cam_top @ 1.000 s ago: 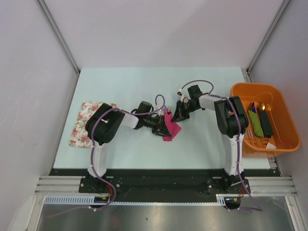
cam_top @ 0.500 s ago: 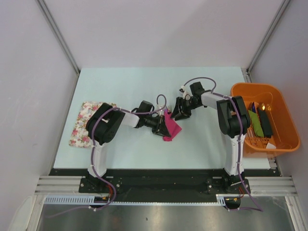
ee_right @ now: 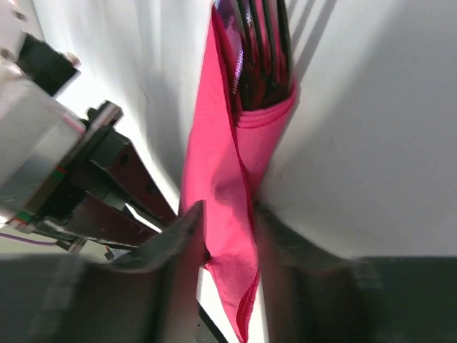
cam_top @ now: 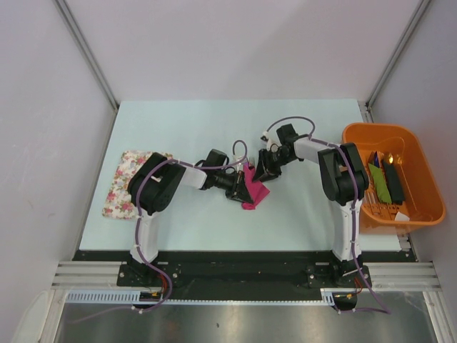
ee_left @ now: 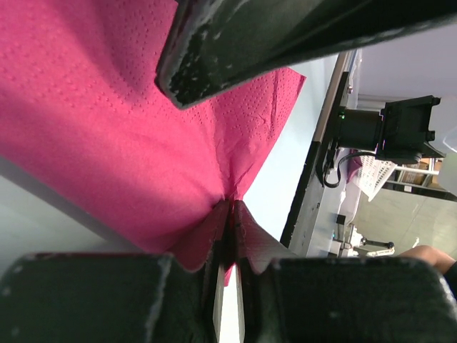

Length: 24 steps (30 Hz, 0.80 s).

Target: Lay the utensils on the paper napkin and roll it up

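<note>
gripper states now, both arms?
Left gripper: shut on the thin magenta-pink paper napkin.
Right gripper: open, jaws either side of the napkin.

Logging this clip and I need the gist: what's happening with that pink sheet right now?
The paper napkin is folded around the utensils, whose ends stick out of one end of the bundle. The left gripper pinches a fold of the napkin. The right gripper stands open, with a finger on either side of the bundle. The roll looks loose and not yet finished.
</note>
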Available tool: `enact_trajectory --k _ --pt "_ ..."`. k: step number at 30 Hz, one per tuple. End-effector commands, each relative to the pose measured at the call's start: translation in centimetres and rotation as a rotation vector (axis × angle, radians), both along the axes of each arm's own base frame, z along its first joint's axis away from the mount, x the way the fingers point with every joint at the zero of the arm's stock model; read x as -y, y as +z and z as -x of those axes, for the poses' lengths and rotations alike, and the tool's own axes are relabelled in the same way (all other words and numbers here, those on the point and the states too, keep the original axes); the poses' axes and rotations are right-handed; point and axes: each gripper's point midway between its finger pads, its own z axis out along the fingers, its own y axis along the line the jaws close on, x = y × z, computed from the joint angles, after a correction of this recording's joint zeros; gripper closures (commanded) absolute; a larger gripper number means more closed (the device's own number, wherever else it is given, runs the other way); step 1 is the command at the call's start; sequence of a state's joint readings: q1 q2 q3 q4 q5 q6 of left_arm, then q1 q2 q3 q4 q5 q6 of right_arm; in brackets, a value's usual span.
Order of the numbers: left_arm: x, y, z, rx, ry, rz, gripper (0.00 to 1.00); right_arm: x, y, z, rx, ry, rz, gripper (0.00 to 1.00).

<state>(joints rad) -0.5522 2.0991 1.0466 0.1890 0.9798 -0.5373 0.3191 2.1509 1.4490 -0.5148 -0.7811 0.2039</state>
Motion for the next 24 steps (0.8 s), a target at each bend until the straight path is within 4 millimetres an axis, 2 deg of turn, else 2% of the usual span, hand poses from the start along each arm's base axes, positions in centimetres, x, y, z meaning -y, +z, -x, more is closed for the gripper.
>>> enact_trajectory --k 1,4,6,7,8,9,11,12,13,18,19,21,24 --pt "-1.7 -4.3 1.0 -0.013 0.013 -0.135 0.86 0.7 -1.6 1.0 0.0 0.033 0.048 0.76" --pt "-1.6 -4.1 1.0 -0.007 0.01 -0.128 0.86 2.2 -3.7 0.2 0.026 0.019 0.136 0.87" --pt "-1.7 -4.3 1.1 -0.014 0.011 -0.133 0.86 3.3 -4.2 -0.3 0.036 0.01 0.167 0.89" --pt "-1.7 -4.4 1.0 -0.015 0.015 -0.138 0.86 3.7 -4.4 -0.6 0.045 0.001 0.191 0.95" --pt "-1.8 -4.5 1.2 -0.019 0.016 -0.14 0.87 4.1 -4.2 -0.8 0.056 -0.004 0.198 0.95" --pt "-1.7 -4.5 1.2 -0.017 0.015 -0.136 0.87 4.4 -3.8 -1.3 0.068 -0.013 0.197 0.95" --pt "-1.7 -4.8 1.1 -0.02 0.018 -0.142 0.88 4.5 -2.5 -1.5 0.077 -0.013 0.195 0.79" --pt "-1.7 -4.7 1.1 -0.022 0.018 -0.141 0.88 4.4 -1.5 -2.0 0.09 -0.016 0.186 0.67" --pt "-1.7 -4.8 1.1 -0.021 0.018 -0.141 0.88 4.0 -0.5 -2.0 0.092 -0.017 0.158 0.64" --pt "-1.6 -4.8 0.9 -0.015 0.015 -0.147 0.89 1.9 6.1 -2.0 0.137 -0.047 -0.002 0.64" --pt "-1.7 -4.8 0.9 -0.014 0.016 -0.146 0.89 1.3 6.9 -1.4 0.124 -0.037 -0.044 0.65" --pt "-1.7 -4.8 0.9 -0.015 0.015 -0.145 0.89 0.4 8.2 -1.1 0.136 -0.04 -0.1 0.67" --pt "-1.6 -4.7 0.9 -0.013 0.013 -0.142 0.89 -0.7 7.1 0.6 0.063 -0.027 -0.124 0.69"
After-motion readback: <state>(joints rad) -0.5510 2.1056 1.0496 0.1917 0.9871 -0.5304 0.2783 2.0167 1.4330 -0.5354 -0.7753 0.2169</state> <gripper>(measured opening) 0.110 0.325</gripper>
